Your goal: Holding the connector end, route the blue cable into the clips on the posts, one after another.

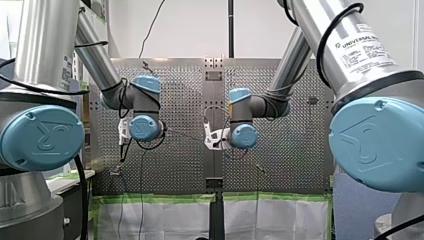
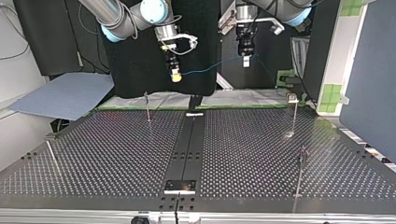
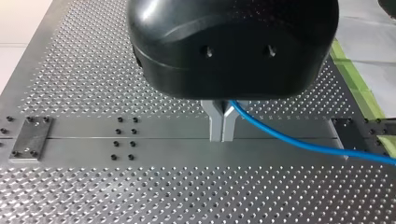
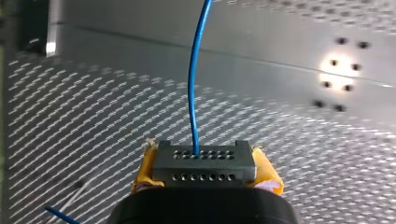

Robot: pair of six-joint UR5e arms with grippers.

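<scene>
Routing step, top view: not yet begun on any clip, I judge. The blue cable [image 2: 210,69] hangs in the air between my right pincer [image 2: 175,74] and my left pincer [image 2: 245,61], well above the surface [image 2: 116,154] and apart from every post.
Posts, top view: four posts [image 2: 147,106] counted, two on each half of the surface. Their clips are too small to read.
Left wrist view: the metal fingers [image 3: 215,127] are pressed together and clamped on the blue cable, which leaves them to one side. One cable is counted.
Right wrist view: the yellow pads [image 4: 270,176] are clamped on the dark connector [image 4: 205,163]. The cable goes out of it, ahead of the pincer. One connector is counted.
Front view: two arms, my left arm [image 1: 100,65] and my right arm [image 1: 295,60], reach over the one surface. The cable is too thin here to follow with certainty.
Next move: I judge that the connector end must go toward the first post. The cable must come down to the clip's height and be kept tight between both pincers, because a loose cable can miss the clip.
</scene>
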